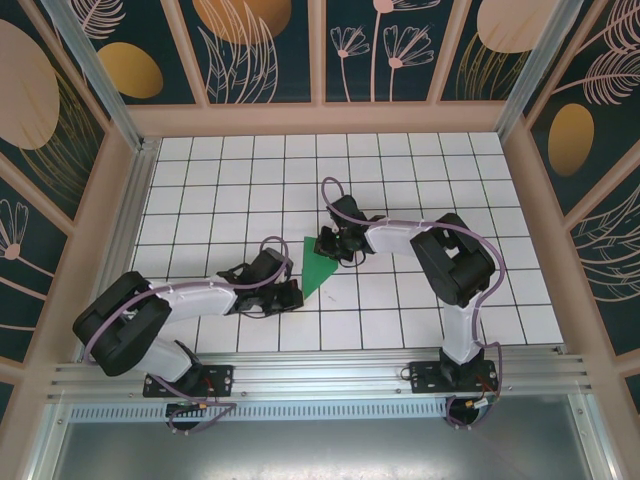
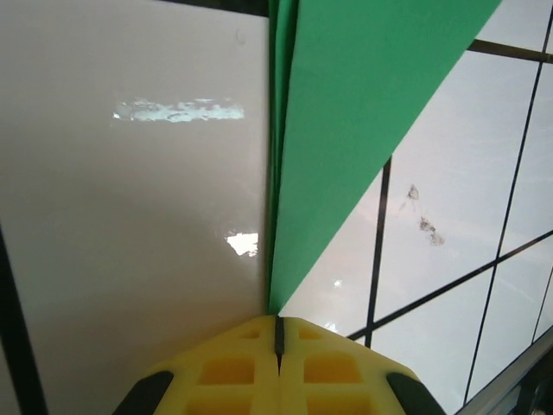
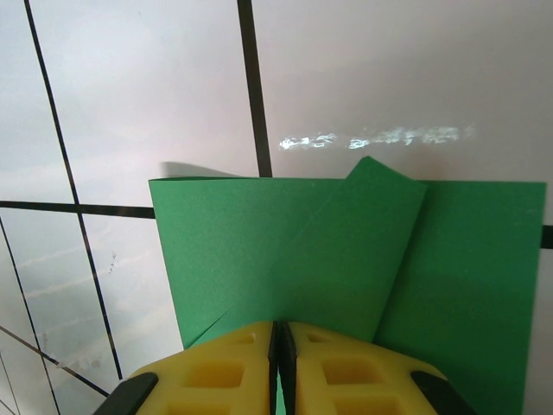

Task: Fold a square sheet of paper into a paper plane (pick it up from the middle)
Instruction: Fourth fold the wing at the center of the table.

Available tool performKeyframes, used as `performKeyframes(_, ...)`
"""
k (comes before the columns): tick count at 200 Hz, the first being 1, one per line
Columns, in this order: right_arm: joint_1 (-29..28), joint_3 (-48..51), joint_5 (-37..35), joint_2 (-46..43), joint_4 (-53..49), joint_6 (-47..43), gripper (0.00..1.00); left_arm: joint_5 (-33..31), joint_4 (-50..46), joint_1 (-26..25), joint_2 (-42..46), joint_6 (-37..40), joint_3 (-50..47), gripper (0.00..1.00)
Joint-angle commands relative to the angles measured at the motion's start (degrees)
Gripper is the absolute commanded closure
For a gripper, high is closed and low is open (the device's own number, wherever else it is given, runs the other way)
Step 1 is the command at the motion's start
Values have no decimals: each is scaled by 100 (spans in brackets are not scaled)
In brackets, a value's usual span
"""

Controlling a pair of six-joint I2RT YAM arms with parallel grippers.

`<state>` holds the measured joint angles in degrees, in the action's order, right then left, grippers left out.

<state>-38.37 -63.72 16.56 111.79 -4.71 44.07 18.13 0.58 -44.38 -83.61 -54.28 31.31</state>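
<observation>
The green paper (image 1: 317,266) is part-folded into a long pointed wedge with diagonal creases, lying on the white grid table (image 1: 420,170) between the two arms. My left gripper (image 1: 293,292) is at the wedge's near tip. In the left wrist view its yellow fingers (image 2: 225,372) are pressed together, and the narrow tip of the paper (image 2: 346,130) runs into my left gripper's (image 2: 278,333) seam. My right gripper (image 1: 332,245) is at the paper's far, wide end. In the right wrist view it (image 3: 278,341) is shut on the folded paper (image 3: 328,251), with green showing between the fingers.
Wooden walls with floral panels surround the tiled table. A metal rail (image 1: 320,375) runs along the near edge by the arm bases. Open tiles lie behind and to both sides of the paper.
</observation>
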Motion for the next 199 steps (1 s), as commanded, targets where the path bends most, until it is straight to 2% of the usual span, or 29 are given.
performKeyframes(1,17,123,-406,381,-440,83,84,-169,40,-22,184,-62,377,92)
performKeyframes(44,20,106,-290,438,-366,60,84,-747,1081,-16,-522,-399,625,93)
performKeyframes(91,40,136,-171,387,-299,1,84,-844,1101,43,-1389,-333,954,94)
performKeyframes(137,129,116,36,70,-116,-243,82,-865,904,61,-1427,-381,738,96)
performKeyframes(173,210,-60,121,-537,-98,-574,77,-794,909,79,-1410,-408,522,99)
performKeyframes(183,201,-46,121,-700,-80,-622,78,-782,921,92,-1407,-408,501,99)
performKeyframes(199,150,113,167,-809,78,-576,84,-754,967,87,-1413,-408,482,100)
